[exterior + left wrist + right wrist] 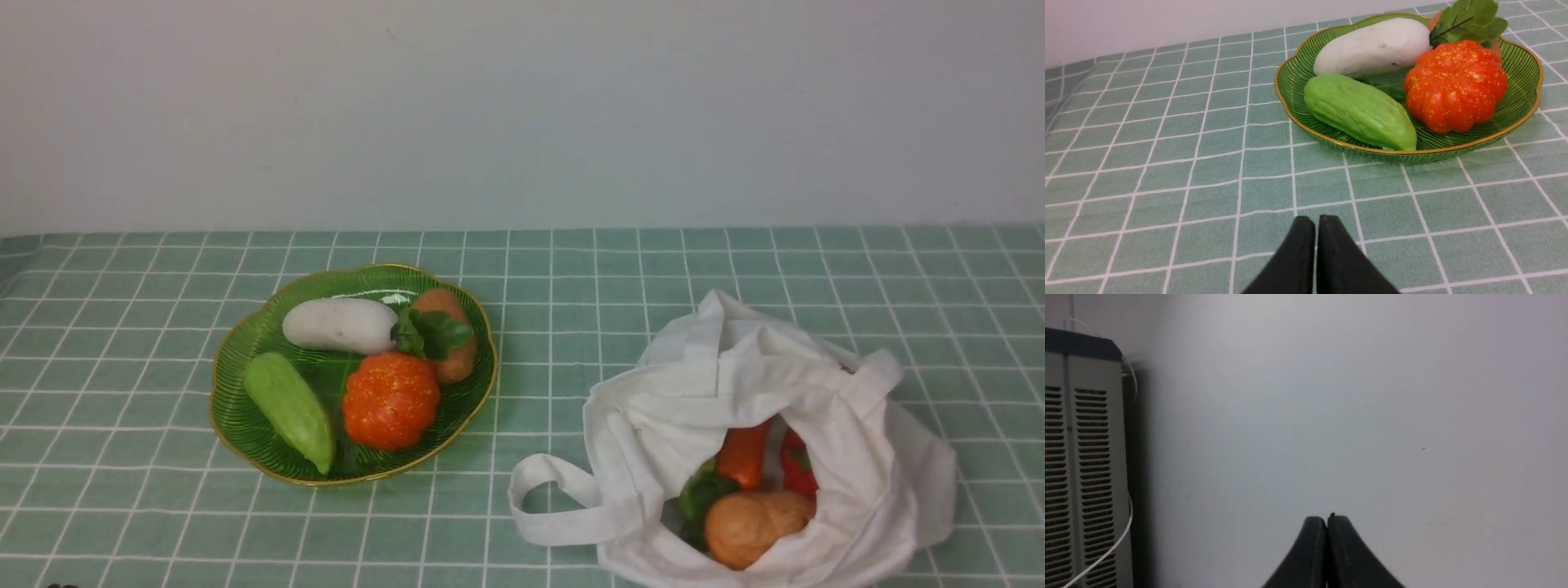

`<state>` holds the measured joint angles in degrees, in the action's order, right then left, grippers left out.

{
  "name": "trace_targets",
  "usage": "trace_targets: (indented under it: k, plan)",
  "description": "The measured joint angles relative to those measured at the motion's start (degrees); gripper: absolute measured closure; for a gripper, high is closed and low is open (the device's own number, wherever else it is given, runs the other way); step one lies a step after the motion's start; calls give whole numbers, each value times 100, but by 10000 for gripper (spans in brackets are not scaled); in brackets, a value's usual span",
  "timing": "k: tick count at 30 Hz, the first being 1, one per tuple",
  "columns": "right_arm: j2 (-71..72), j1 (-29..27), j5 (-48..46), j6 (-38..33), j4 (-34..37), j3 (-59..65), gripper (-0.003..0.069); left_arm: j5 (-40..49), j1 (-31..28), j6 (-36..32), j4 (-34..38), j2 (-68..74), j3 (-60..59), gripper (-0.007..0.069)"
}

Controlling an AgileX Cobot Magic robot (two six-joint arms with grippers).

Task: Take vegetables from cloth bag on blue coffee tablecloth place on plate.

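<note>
Radish position: the white radish (340, 325) lies on its side in the far part of the green glass plate (237, 412), its leaf tuft (433, 331) pointing toward the cloth bag and draped over a brown potato (457, 363).
Radish relative to left gripper: in the left wrist view the radish (1372, 47) sits well beyond the left gripper (1316, 223), with a stretch of bare cloth and the near plate rim (1372, 152) between them.
Left gripper: black fingers pressed together, only a hairline seam between them, nothing held; low over the cloth.
Right gripper: the right gripper (1327, 522) has its fingers closed tip to tip with nothing between them; it faces a plain wall and a grey louvred cabinet (1081, 465), with no task item in its view.
Open room: the checked tablecloth (122, 286) lies bare on the robot's left of the plate and in the strip between plate and bag; its far edge meets the wall.
Plate contents: radish, potato, a pale green gourd (291, 408) at the near left, an orange pumpkin (390, 398) at the near right, touching the potato.
Bag: the white cloth bag (735, 367) lies slumped on the robot's right, mouth toward the camera, one strap handle (555, 506) looped on the cloth toward the plate.
Bag contents: a tan rounded vegetable (755, 527) at the mouth; behind it an orange piece (744, 453), a red piece (798, 469) and something dark green (702, 498), kinds not clear.
</note>
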<state>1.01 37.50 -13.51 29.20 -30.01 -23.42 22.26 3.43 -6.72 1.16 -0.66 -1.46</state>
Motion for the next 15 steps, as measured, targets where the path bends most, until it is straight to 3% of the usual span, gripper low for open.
trace_targets:
  k: [8,11,15]
  plan:
    - [0,0,336,-272,225,262,673,0,0,0,0,0,0,632]
    - [0,0,464,-712,752,447,673,0,0,0,0,0,0,632]
    - [0,5,547,-1807,2126,840,673,0,0,0,0,0,0,632]
